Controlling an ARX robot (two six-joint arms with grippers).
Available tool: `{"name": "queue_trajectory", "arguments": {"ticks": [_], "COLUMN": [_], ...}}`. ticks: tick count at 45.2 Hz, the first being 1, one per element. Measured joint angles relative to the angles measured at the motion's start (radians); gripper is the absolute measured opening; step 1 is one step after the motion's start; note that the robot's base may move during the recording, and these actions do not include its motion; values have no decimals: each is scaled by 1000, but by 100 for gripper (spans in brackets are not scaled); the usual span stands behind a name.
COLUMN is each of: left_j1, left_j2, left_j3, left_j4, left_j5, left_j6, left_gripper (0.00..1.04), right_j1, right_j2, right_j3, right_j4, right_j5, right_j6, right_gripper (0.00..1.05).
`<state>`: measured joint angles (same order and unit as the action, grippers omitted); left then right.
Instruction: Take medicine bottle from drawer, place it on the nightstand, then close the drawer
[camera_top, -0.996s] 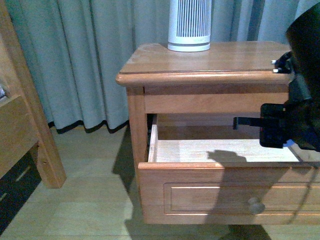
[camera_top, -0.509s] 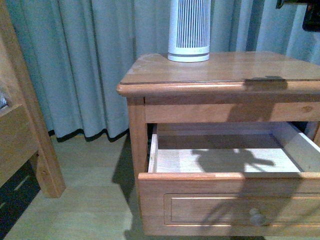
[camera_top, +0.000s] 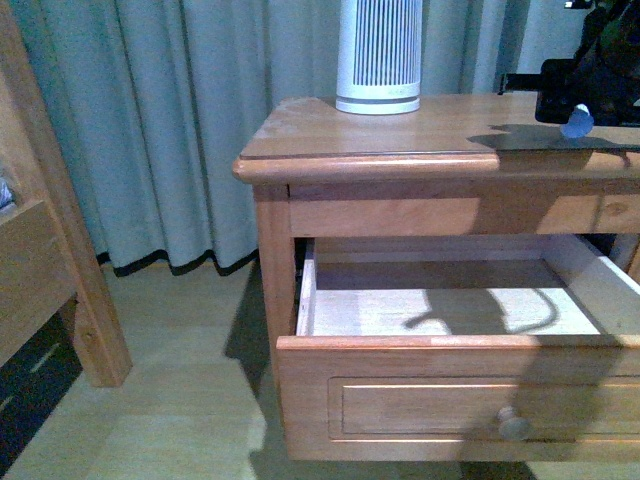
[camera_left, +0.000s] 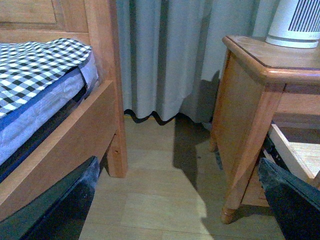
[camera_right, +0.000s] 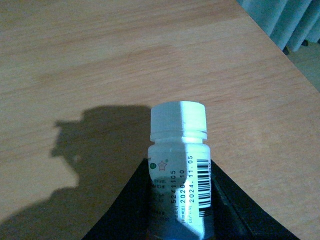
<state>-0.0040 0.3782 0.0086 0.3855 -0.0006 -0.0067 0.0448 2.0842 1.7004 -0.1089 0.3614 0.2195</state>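
Medicine bottle (camera_right: 178, 125) clamped lengthwise in right claw (camera_right: 179, 172), cap outward, over nightstand (camera_right: 100, 55)

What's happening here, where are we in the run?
The right hand is shut on the medicine bottle and holds it over the top of the nightstand. The bottle does not look set down yet. The drawer is pulled out, and the part of its inside that shows is bare. The left hand is open and idle, low between the bed and the nightstand. Placing the bottle and closing the drawer are not yet done.
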Motion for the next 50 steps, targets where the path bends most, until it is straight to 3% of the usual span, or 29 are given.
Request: {"name": "queue_trajectory", "arguments": {"ticks": [2,12,14,22,33,50], "left_j1": [0,0,0,0,0,0], "left_j2": [0,0,0,0,0,0], "left_j3": [0,0,0,0,0,0], "left_j4": [0,0,0,0,0,0], "left_j5": [0,0,0,0,0,0], "left_j6": [0,0,0,0,0,0], "left_gripper": [98,98,98,98,98,98], "right_j1": [2,5,6,12,34,120], "right_j2": [12,15,14,-53,-360,-912], "right_j3": [16,29,26,-42,-294,-1018], "right_j4": [-3,6,31,127,242,374], "right_j5": [5,6,5,0,-16,-58], "right_j6": [-3,-8,-13,-37,-28,11], "right_gripper": [30,61,73,97,98,98]}}
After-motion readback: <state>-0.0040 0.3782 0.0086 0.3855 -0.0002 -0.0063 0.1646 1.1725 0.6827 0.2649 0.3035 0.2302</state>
